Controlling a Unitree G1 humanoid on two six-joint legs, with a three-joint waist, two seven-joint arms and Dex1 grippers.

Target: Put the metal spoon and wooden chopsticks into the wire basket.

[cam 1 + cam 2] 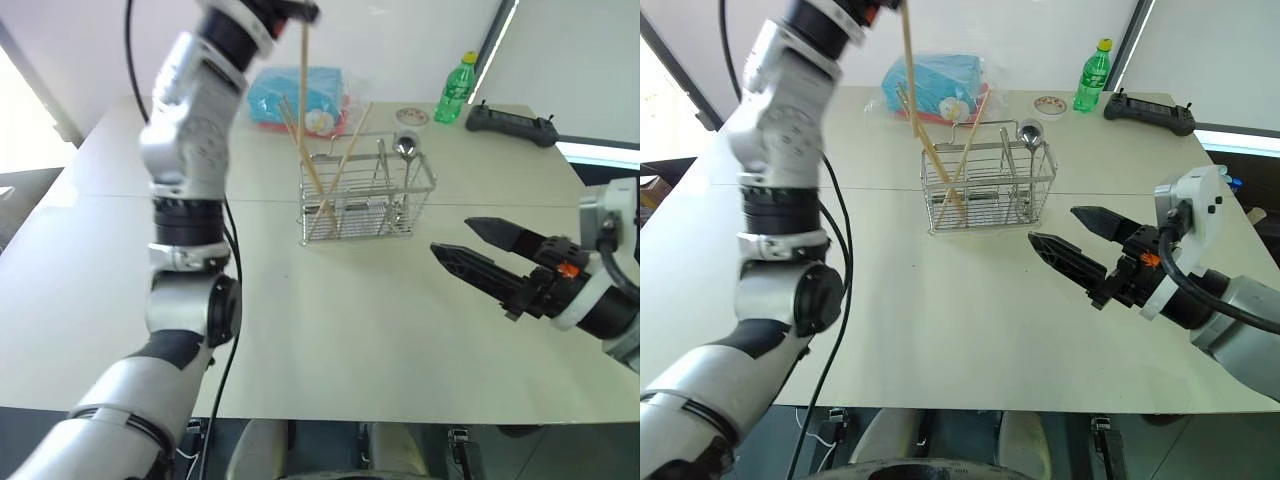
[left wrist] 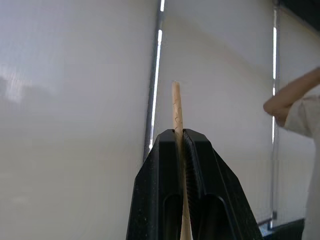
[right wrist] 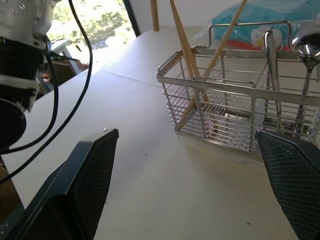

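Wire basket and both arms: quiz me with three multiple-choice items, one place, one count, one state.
1. Where is the metal spoon?
A. standing in the wire basket
B. flat on the table
C. in the right gripper

2. How many wooden chopsticks lean in the basket?
A. none
B. three
C. six

3. What is the left gripper doing?
A. hanging open
B. shut on a chopstick
C. holding the spoon

Key: 1 A, its bowl rises above the rim. 2 B, three crossed sticks. 3 B, jaws pinch the stick; the right gripper is open.

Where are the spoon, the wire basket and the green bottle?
Spoon (image 1: pixel 405 148), left eye view, on its round bowl.
Wire basket (image 1: pixel 420 187), left eye view, on its top rim.
Green bottle (image 1: pixel 456 92), left eye view, on its body.
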